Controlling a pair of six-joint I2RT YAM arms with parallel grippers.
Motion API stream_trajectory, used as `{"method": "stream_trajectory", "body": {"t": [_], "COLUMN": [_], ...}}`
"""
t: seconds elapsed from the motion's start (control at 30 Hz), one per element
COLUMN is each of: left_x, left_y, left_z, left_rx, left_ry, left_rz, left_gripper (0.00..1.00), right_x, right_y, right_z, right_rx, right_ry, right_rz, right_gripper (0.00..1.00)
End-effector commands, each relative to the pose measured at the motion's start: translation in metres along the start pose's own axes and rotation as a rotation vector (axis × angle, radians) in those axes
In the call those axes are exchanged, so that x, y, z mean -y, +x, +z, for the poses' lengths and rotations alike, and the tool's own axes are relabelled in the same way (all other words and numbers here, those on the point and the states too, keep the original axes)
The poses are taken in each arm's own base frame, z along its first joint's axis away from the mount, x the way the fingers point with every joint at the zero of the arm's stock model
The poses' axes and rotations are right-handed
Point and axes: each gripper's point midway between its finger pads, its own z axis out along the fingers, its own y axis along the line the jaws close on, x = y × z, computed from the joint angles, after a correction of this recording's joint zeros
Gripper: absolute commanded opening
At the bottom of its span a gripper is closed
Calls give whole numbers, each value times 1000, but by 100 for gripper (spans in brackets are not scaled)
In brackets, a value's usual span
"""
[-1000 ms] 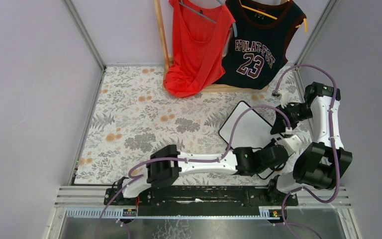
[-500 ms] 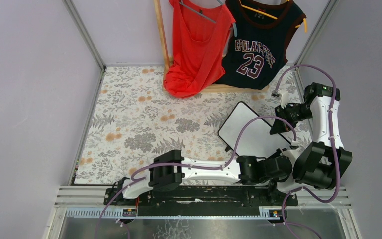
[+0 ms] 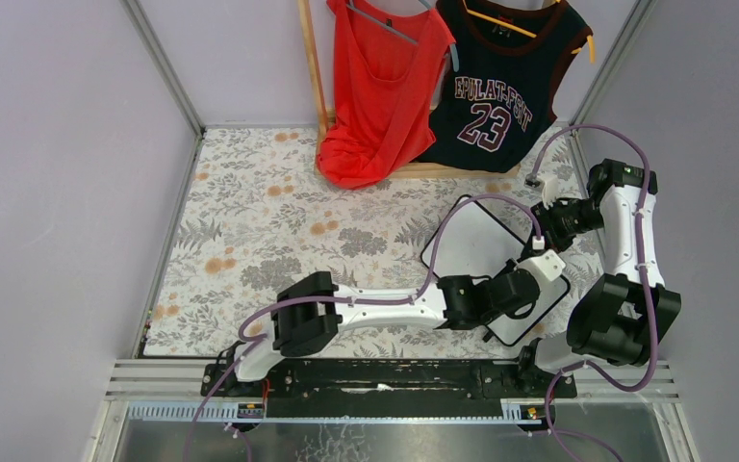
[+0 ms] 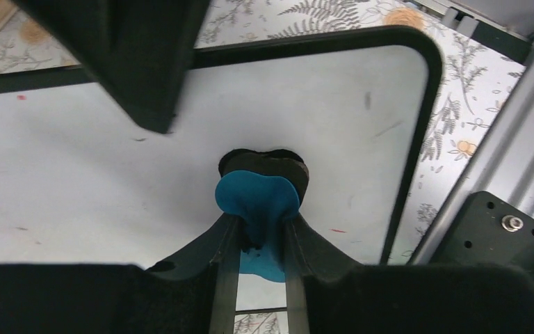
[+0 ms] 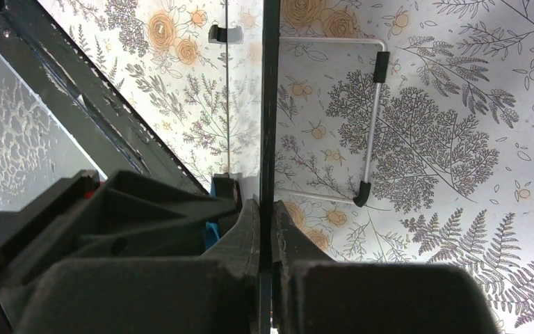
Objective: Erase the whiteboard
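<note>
The whiteboard [image 3: 471, 245], white with a thin black frame, lies tilted at the right of the flowered table. My right gripper [image 3: 542, 234] is shut on its far right frame edge, which runs between the jaws in the right wrist view [image 5: 270, 104]. My left gripper [image 3: 531, 286] is shut on a blue eraser [image 4: 259, 202] and presses it on the board face [image 4: 111, 139] near a rounded corner. Tiny red specks [image 4: 338, 230] and small dark and grey marks show on the white surface. The eraser also shows in the right wrist view [image 5: 212, 233].
A wire stand [image 5: 372, 118] with black feet sits under the board. A red top [image 3: 380, 91] and a dark number 23 jersey [image 3: 500, 82] hang on a wooden rack at the back. Grey walls enclose the table, and a metal rail [image 3: 394, 375] runs along the near edge.
My left gripper with the eraser swept toward the near edge, then back onto the board's near right part. The board shifted slightly in the right gripper's hold.
</note>
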Motion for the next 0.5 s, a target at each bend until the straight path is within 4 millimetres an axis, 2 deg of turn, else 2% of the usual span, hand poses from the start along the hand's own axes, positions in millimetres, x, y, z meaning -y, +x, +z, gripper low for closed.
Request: {"method": "stream_trajectory", "body": {"t": [0.0,0.13,0.33,0.47], "left_x": [-67,-51,-1,25], "left_y": [-3,-4,7,14], "left_z": [9,7,2,0], "left_rx": [17,16,7,-1], "left_ry": [-188,-123,-26,18], "left_rz": [-20,-51,-34,-22], "left_gripper": [0,0,0,0], "right_x": [-7,-7,-7,-6], "right_y": [28,27,27,27], "right_z": [5,6,6,5], "right_rx": [-138,-138,-138,-140], "right_ry": [-38,-41,-41,-40], "right_rz": [3,5,6,4], "right_gripper": [0,0,0,0]}}
